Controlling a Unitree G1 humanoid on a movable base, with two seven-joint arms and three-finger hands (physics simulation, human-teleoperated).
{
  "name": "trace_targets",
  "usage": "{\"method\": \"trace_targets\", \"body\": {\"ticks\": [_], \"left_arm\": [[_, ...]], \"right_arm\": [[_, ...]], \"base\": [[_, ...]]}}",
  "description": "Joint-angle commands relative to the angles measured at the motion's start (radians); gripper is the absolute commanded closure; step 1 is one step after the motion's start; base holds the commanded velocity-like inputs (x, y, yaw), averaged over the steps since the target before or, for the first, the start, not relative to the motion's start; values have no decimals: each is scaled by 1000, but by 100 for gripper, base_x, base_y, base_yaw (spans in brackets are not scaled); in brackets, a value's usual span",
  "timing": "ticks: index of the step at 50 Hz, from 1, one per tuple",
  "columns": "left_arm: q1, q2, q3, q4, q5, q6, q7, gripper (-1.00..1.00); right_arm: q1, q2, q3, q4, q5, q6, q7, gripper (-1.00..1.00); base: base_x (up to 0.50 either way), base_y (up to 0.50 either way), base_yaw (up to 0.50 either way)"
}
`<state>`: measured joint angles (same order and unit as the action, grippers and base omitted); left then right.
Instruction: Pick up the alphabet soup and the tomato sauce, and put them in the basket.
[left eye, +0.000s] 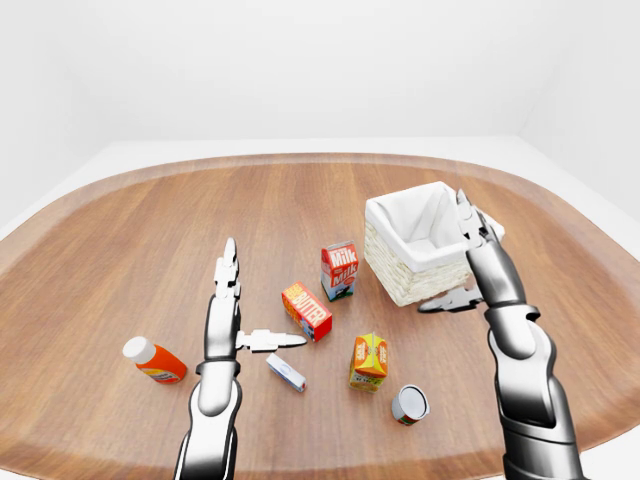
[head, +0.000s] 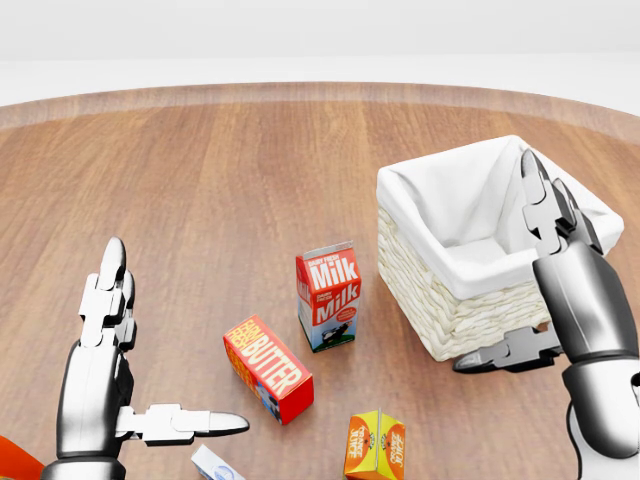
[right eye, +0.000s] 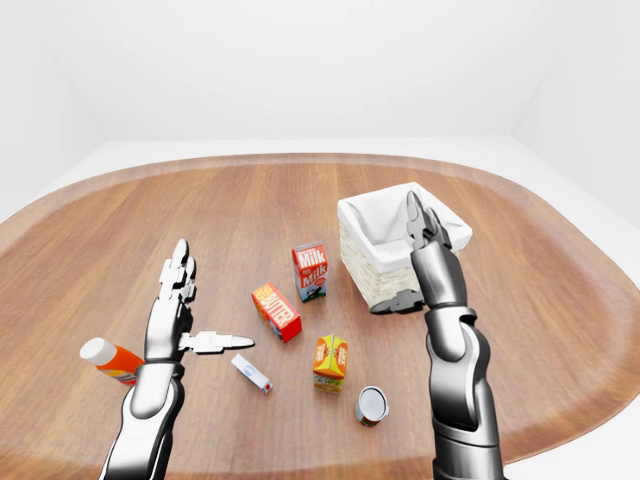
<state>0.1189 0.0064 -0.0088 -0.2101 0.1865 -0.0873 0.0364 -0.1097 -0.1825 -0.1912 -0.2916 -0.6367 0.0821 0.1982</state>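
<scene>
My right hand (head: 570, 290) is spread, fingers apart, empty, beside the white-lined wicker basket (left eye: 415, 245) toward the table's (left eye: 150, 230) right edge. My left hand (left eye: 228, 315) is likewise splayed and empty. One can (left eye: 409, 404) lies tipped near the bottom edge; its label is unreadable.

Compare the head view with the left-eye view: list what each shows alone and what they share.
Only the left-eye view shows the whole orange bottle and the can. The head view alone shows nothing extra, just everything larger. Both show the basket, milk carton, butter box, and both open hands: left hand, right hand.
</scene>
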Motion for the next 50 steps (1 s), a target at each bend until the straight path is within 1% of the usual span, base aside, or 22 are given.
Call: {"method": "trace_targets", "body": {"ticks": [1, 3, 7, 9, 10, 13, 16, 17, 18, 20, 24, 25, 27, 33, 34, 35, 39, 41, 43, 50], "left_arm": [[2, 1, -1, -2, -2, 0, -2, -100], [2, 1, -1, -1, -2, 0, -2, -100], [2, 1, -1, -1, -2, 0, -2, -100], [2, 1, -1, -1, -2, 0, -2, -100], [2, 1, -1, -1, -2, 0, -2, -100], [2, 1, -1, -1, -2, 0, -2, -100], [2, 1, -1, -1, -2, 0, -2, -100], [2, 1, -1, -1, -2, 0, -2, -100], [2, 1, -1, -1, -2, 0, -2, -100], [2, 1, -1, -1, -2, 0, -2, -100], [2, 1, -1, -1, -2, 0, -2, -100], [2, 1, -1, -2, -2, 0, -2, -100], [2, 1, -1, -1, -2, 0, -2, -100], [2, 1, -1, -1, -2, 0, -2, -100], [2, 1, -1, -1, -2, 0, -2, -100], [2, 1, -1, -1, -2, 0, -2, -100], [2, 1, -1, -1, -2, 0, -2, -100], [2, 1, -1, -1, -2, 0, -2, -100], [2, 1, -1, -2, -2, 0, -2, -100], [2, 1, -1, -1, -2, 0, -2, -100]], "right_arm": [[47, 20, -4, -45, -4, -9, 9, -100], [55, 23, -3, -46, -3, -16, 8, -100], [84, 38, 10, -4, -4, -63, -22, -100], [90, 42, 14, 4, -4, -71, -27, -100], [99, 47, 20, 16, -6, -85, -37, -100], [106, 52, 25, 4, -7, -81, -29, -100], [116, 58, 30, 5, -7, -87, -31, -100], [125, 60, 34, 22, -8, -106, -47, -100], [130, 62, 35, 13, -8, -103, -41, -100], [143, 67, 39, 10, -11, -108, -42, -100], [157, 71, 44, 28, -16, -129, -52, -100], [161, 71, 46, 44, -17, -144, -65, -100], [163, 73, 47, 34, -18, -137, -57, -100], [178, 77, 48, 24, -18, -145, -56, -100], [185, 78, 49, 32, -19, -158, -66, -100], [191, 81, 48, 8, -17, -147, -51, -100], [208, 89, 40, -21, -4, -146, -35, -100], [224, 92, 41, -16, 5, -162, -34, -100], [233, 93, 39, -9, 9, -169, -34, -100], [255, 96, 26, 4, 19, -169, -42, -100]], "base": [[0, 0, 0], [0, 0, 0], [0, 0, 0], [0, 0, 0], [0, 0, 0], [0, 0, 0], [0, 0, 0], [0, 0, 0], [0, 0, 0], [0, 0, 0], [0, 0, 0], [0, 0, 0], [0, 0, 0], [0, 0, 0], [0, 0, 0], [0, 0, 0], [0, 0, 0], [0, 0, 0], [0, 0, 0], [0, 0, 0]]}}
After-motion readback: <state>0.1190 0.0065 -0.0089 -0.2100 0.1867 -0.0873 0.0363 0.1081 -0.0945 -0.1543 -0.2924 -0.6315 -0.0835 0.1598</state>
